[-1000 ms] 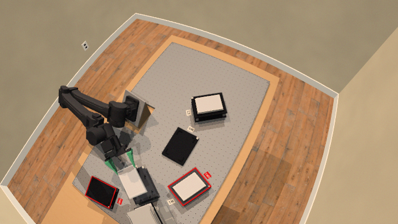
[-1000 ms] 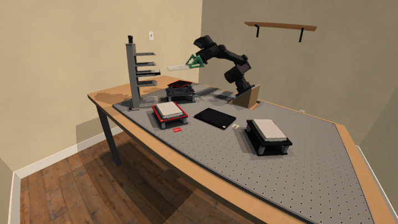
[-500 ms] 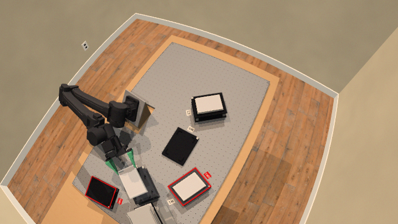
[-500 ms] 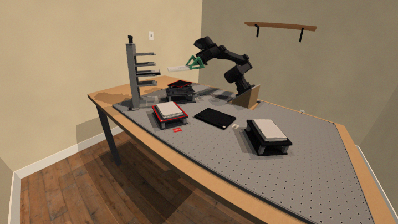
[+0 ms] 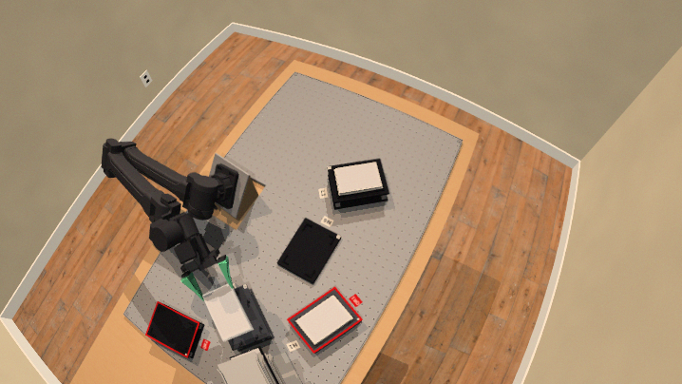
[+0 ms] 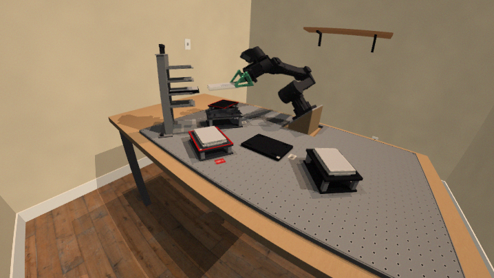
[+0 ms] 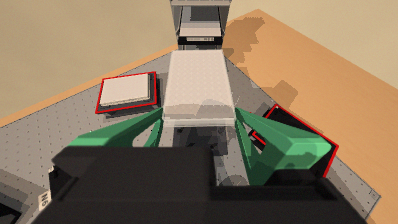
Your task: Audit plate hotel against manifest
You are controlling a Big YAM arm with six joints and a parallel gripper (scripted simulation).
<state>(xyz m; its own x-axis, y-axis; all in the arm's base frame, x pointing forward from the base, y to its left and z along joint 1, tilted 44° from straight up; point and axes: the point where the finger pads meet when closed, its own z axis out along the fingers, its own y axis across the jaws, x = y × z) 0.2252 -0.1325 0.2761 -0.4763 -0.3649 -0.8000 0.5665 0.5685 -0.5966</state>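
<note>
My gripper point(image 6: 243, 80) with green fingers is shut on a white plate point(image 6: 221, 85) and holds it by one short end, flat in the air. The plate points toward the plate hotel H1 point(image 6: 173, 91) and stops short of its shelves. In the wrist view the plate point(image 7: 199, 87) stretches out ahead of the fingers, with the hotel point(image 7: 200, 22) straight behind it. One hotel shelf holds a pale plate point(image 7: 200, 31). From above, the held plate point(image 5: 228, 313) hangs over a black nest point(image 5: 250, 315). I cannot read any plate label.
A red-rimmed quarantine nest point(image 5: 324, 318) holds a white plate. The other red-rimmed nest point(image 5: 173, 328) is bare. The landing nest point(image 5: 358, 179) holds a white plate. A flat black nest point(image 5: 309, 249) lies mid-deck. The arm's base point(image 6: 303, 119) stands at the back edge.
</note>
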